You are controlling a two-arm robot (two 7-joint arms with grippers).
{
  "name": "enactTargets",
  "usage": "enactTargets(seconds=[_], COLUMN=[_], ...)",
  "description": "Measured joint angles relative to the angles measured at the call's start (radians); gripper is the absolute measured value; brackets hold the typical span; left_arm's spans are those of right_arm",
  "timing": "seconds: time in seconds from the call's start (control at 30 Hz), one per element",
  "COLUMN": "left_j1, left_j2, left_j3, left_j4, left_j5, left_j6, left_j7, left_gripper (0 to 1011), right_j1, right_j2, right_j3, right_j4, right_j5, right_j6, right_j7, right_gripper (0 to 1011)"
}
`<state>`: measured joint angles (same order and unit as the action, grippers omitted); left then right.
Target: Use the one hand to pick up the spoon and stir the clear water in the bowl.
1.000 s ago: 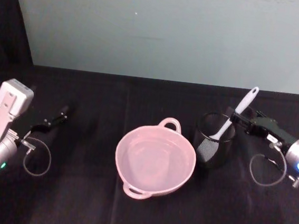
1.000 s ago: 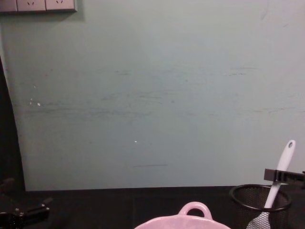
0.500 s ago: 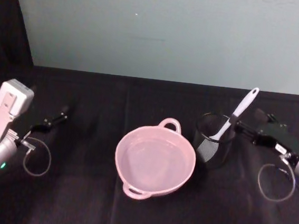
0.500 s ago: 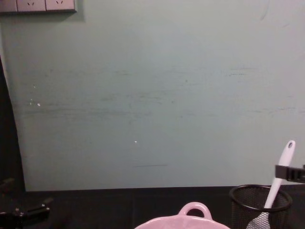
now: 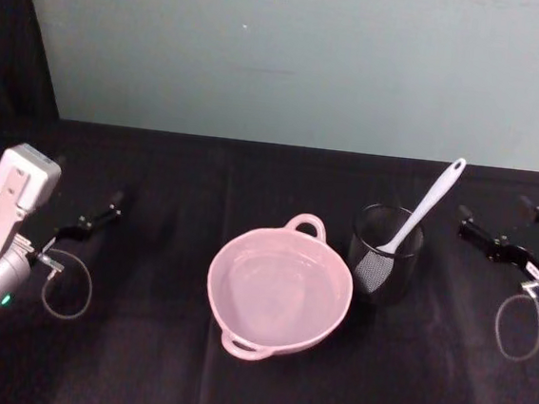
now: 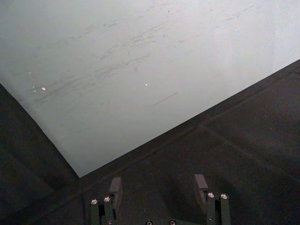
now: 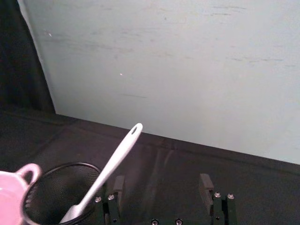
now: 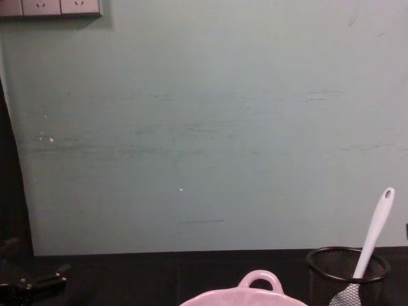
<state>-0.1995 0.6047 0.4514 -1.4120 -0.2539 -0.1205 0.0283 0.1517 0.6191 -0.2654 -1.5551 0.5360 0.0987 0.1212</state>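
Leaning spoon (image 5: 421, 213) in mesh cup (image 5: 385, 255), right pincer (image 5: 499, 232) open

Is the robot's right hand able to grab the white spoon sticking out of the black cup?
Probably yes. The right gripper is open beside the mesh cup, and the spoon handle leans toward it with nothing between.

White spoon (image 5: 424, 206) tilted beside pink bowl (image 5: 279, 289)

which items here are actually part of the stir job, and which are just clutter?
Job items:
- spoon, standing in the mesh cup
- pink bowl, mid-table
- right gripper, open, to the right of the cup

Just there:
- black mesh cup, only holds the spoon
- left gripper, open, parked far left
- wall sockets
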Motion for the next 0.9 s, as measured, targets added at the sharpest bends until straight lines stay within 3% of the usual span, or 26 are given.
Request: enactTargets(seconds=[0.17, 0.4, 0.7, 0.9], left_j1=[0.000, 0.000, 0.000, 0.000], left_j2=[0.000, 0.000, 0.000, 0.000], left_j3=[0.000, 0.000, 0.000, 0.000], left_j4=[0.000, 0.000, 0.000, 0.000], left_j5=[0.000, 0.000, 0.000, 0.000], left_j6=[0.000, 0.000, 0.000, 0.000], left_j7=[0.000, 0.000, 0.000, 0.000], left_gripper=[1005, 1005, 1005, 1005], right_j1=[0.056, 0.089, 0.085, 0.084], right_j2=[-0.038, -0.076, -0.096, -0.096], right_j3=[-0.041, -0.072, -0.071, -0.071], right_j4=[0.092, 0.179, 0.208, 0.208], right_j5=[-0.064, -0.105, -0.145, -0.144], right_j6=[-0.026, -0.046, -0.061, -0.061], right_j7=[0.012, 0.046, 0.044, 0.044], right_gripper=[1003, 1003, 1002, 1002])
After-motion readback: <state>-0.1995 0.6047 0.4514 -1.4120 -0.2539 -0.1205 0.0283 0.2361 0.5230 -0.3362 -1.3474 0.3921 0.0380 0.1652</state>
